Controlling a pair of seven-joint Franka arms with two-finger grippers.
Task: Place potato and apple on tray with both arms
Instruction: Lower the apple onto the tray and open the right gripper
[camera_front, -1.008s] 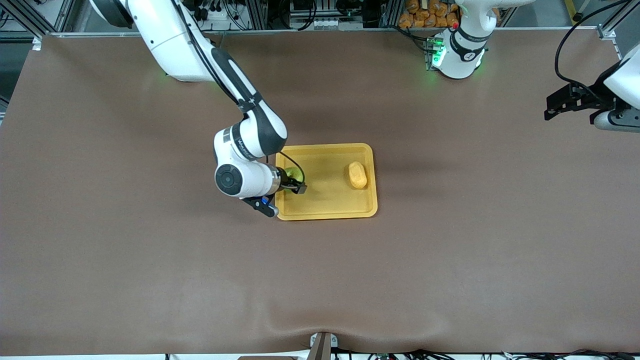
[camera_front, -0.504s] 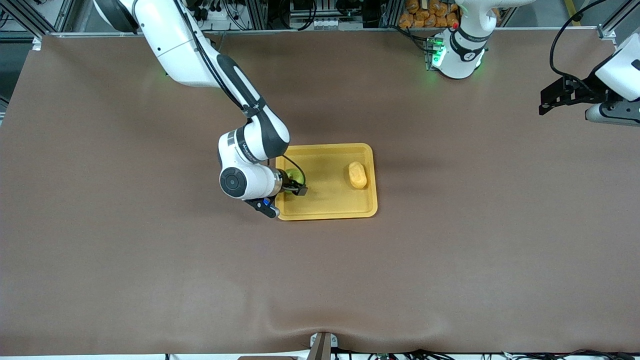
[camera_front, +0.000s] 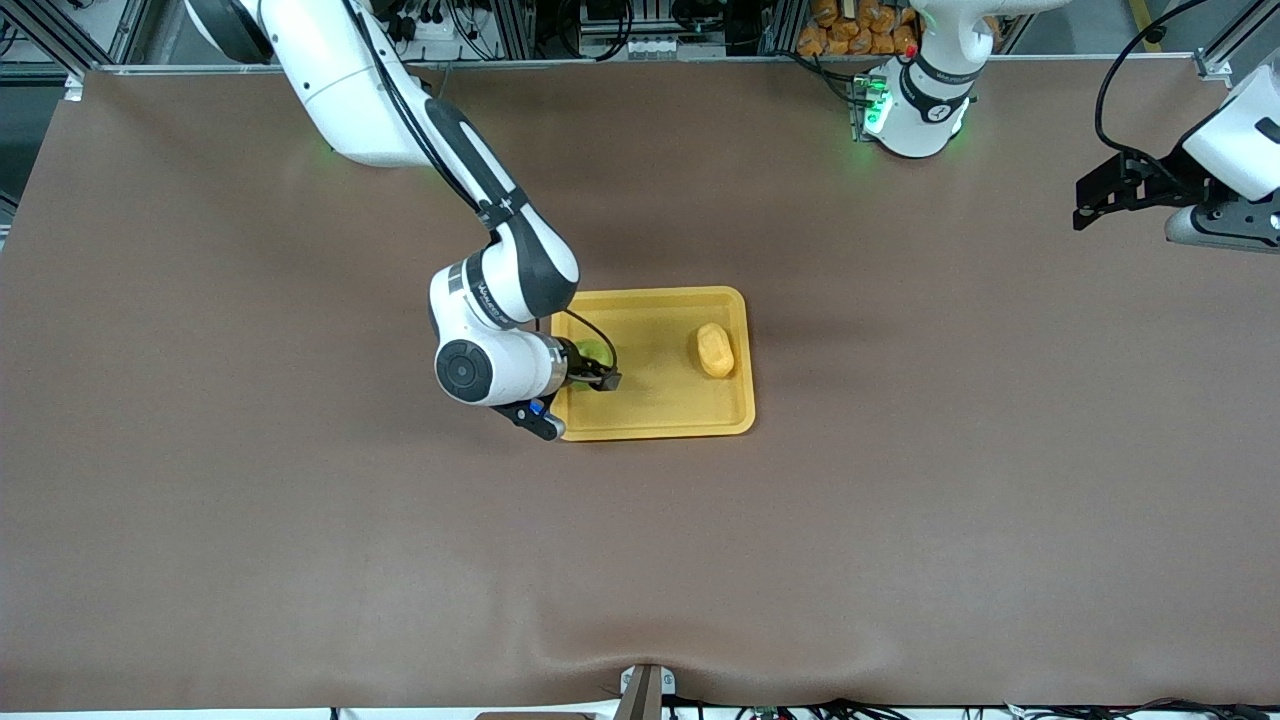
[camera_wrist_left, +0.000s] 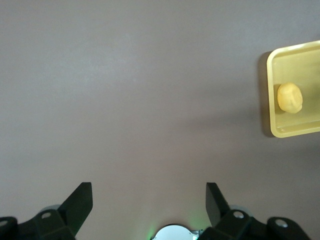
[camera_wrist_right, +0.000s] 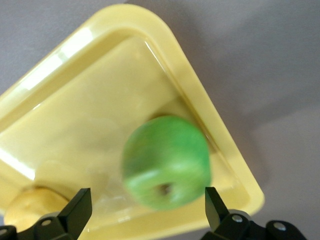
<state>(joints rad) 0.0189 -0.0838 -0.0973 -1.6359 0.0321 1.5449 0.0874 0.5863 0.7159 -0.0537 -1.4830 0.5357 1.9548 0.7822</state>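
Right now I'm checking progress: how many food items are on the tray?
2. The potato lies on the tray toward the left arm's end; the apple sits at the right arm's end, under the open right end effector.

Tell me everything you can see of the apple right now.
The apple is small, round and light green, with smooth skin and a dark stem dimple facing the right wrist camera. It sits inside the tray, close to the rim at the right arm's end, apart from the potato. The right tool hangs just above it, fingers spread wider than the fruit and not touching it. In the front view the wrist hides most of it.
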